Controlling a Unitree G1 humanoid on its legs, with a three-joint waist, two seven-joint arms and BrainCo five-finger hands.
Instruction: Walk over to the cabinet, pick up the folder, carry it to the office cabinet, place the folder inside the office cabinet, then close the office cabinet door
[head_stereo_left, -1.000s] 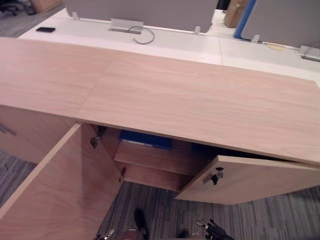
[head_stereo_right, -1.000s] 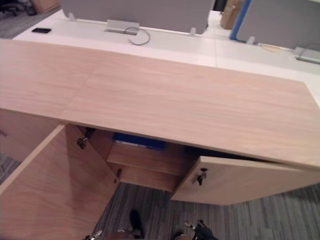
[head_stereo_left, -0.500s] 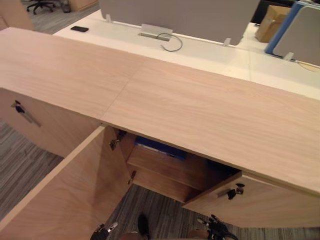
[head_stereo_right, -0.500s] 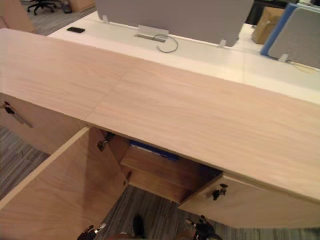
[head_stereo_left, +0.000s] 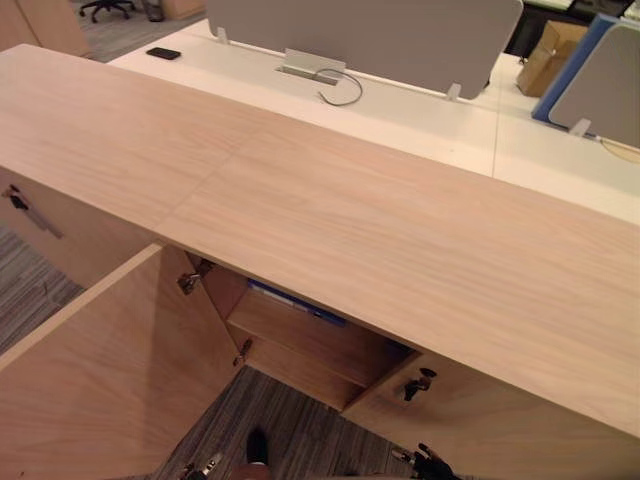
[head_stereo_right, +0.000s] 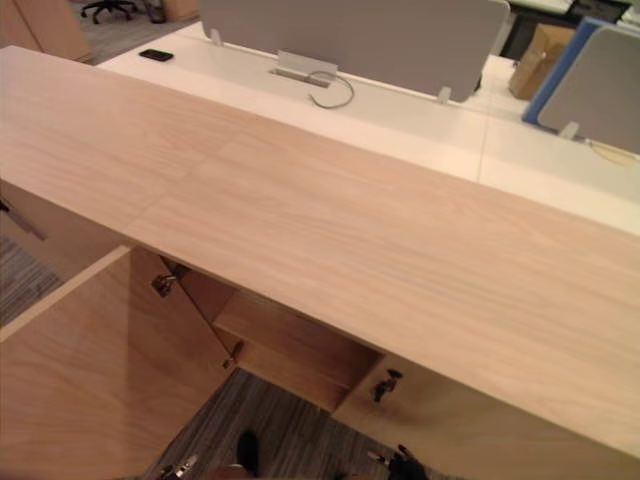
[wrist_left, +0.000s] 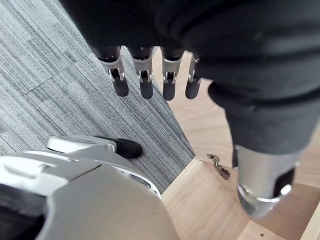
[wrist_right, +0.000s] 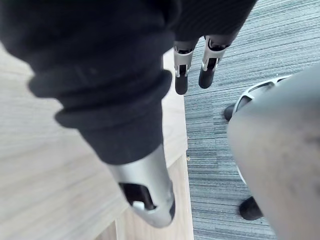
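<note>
Inside the office cabinet (head_stereo_left: 330, 200), left eye view: the blue folder (head_stereo_left: 297, 301) lies on the upper shelf (head_stereo_left: 300, 338), just under the long wooden top, in neither hand.
Doors: the left door (head_stereo_left: 100, 380) stands wide open, its hinge (head_stereo_left: 188, 282) showing; the right door (head_stereo_left: 480, 430) is shut, with a dark lock (head_stereo_left: 418, 383) at its near edge.
Behind the cabinet: a white desk (head_stereo_left: 400, 110) with grey screens (head_stereo_left: 370, 35), a black phone (head_stereo_left: 163, 53) and a looped cable (head_stereo_left: 343, 90); a cardboard box (head_stereo_left: 557, 50) lies further right.
Right eye view: the left hand (head_stereo_right: 180, 467) and right hand (head_stereo_right: 400, 462) hang low before the cabinet, above striped grey carpet (head_stereo_right: 290, 430).
Left wrist view: the left hand's fingers (wrist_left: 145, 80) hang straight and relaxed, thumb (wrist_left: 260, 190) apart, holding nothing, over the carpet beside the open door.
Right wrist view: the right hand's fingers (wrist_right: 181, 75) are straight, thumb (wrist_right: 147, 195) apart, holding nothing, close to a wooden panel.
</note>
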